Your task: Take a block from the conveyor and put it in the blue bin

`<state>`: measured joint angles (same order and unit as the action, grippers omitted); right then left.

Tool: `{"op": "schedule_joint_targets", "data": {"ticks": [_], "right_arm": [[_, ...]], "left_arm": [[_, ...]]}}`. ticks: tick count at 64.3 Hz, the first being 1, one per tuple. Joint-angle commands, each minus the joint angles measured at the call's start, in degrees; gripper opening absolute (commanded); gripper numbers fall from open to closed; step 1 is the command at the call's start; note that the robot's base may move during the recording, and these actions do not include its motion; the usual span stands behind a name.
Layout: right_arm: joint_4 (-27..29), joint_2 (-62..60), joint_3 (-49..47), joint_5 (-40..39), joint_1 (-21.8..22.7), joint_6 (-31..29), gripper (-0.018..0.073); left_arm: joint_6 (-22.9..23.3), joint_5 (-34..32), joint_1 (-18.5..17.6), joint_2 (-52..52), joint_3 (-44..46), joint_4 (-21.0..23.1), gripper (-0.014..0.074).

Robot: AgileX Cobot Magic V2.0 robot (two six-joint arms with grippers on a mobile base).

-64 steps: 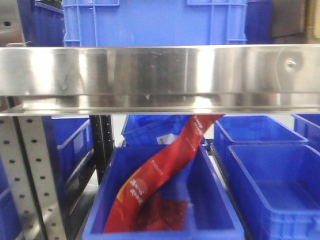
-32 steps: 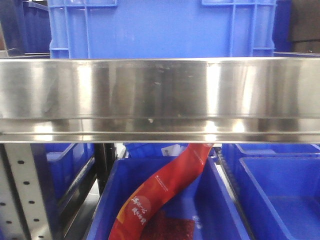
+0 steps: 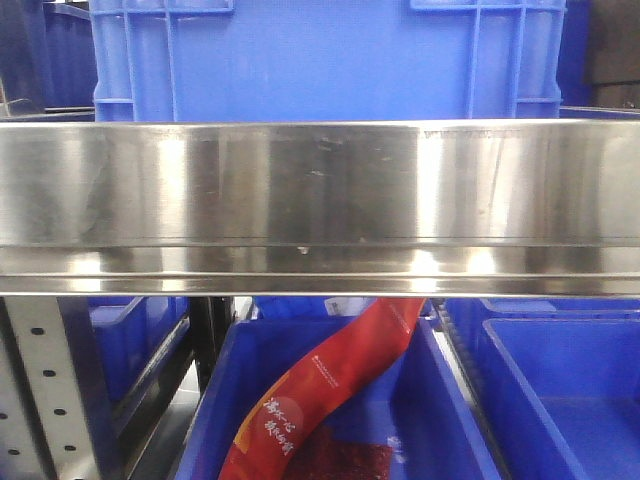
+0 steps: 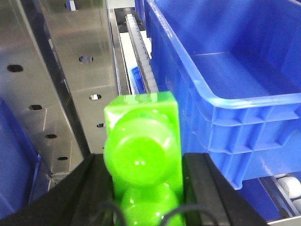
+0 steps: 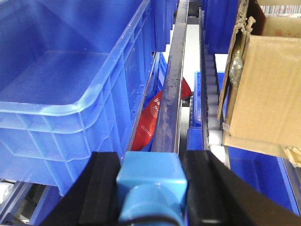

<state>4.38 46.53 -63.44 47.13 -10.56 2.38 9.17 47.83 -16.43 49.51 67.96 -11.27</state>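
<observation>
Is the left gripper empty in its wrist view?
No, the left gripper is shut on the bright green block.

light: bright | glare: steel rail (image 3: 300, 190) | blur: only close-up block and fingers

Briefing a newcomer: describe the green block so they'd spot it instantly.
In the left wrist view, find the big blue bin at right. Beside it, the left tool grips the block: the only bright green thing, with round studs.
</observation>
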Motion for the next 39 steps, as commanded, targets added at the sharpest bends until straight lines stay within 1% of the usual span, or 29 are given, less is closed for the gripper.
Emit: {"op": "schedule_joint_targets", "data": {"ticks": [1, 17, 39], "right_arm": [[-0.61, -0.22, -0.43, -1.34, -0.11, -0.21, -0.0162], [-0.61, -0.22, -0.43, -1.34, -0.11, -0.21, -0.0162], [-0.61, -0.22, -0.43, -4.34, -0.09, -0.21, -0.0162]], "left_arm": [[0.52, -1.00, -0.44, -0.22, 0.10, 0.07, -0.0111], [0.52, -1.00, -0.44, -0.22, 0.10, 0.07, -0.0111], [0.52, -1.00, -0.44, -0.22, 0.10, 0.07, -0.0111]]}}
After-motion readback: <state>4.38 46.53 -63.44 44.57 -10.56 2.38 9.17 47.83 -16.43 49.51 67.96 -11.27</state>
